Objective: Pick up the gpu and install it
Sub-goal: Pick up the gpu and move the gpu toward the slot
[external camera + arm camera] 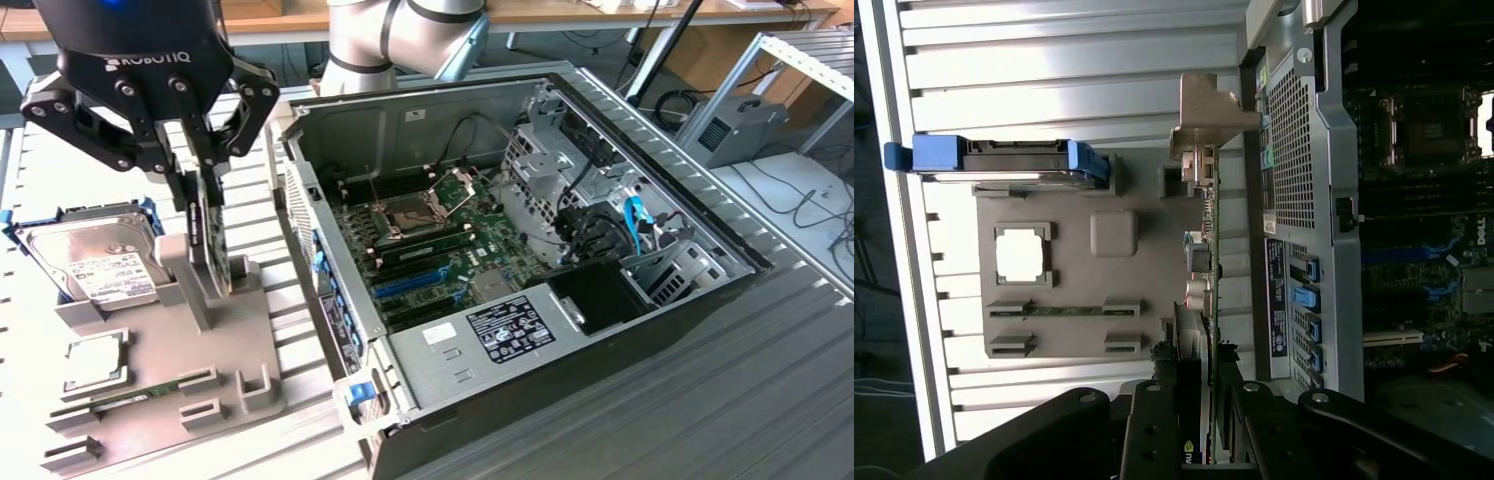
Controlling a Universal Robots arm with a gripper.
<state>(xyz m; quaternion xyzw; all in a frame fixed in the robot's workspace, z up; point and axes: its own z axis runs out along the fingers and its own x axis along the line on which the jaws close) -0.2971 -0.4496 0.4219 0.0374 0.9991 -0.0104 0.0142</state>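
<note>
Pincer (200, 175) is closed on the thin green-board, silver-ended gpu (207, 235), held upright at the grey plastic holder (200, 370); wrist view reveals its bracket (1209, 110) beside the open black computer case (1304, 150).

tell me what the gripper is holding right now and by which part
The gripper pinches the gpu by its top edge; the card stands on edge in the gray holder.
</note>
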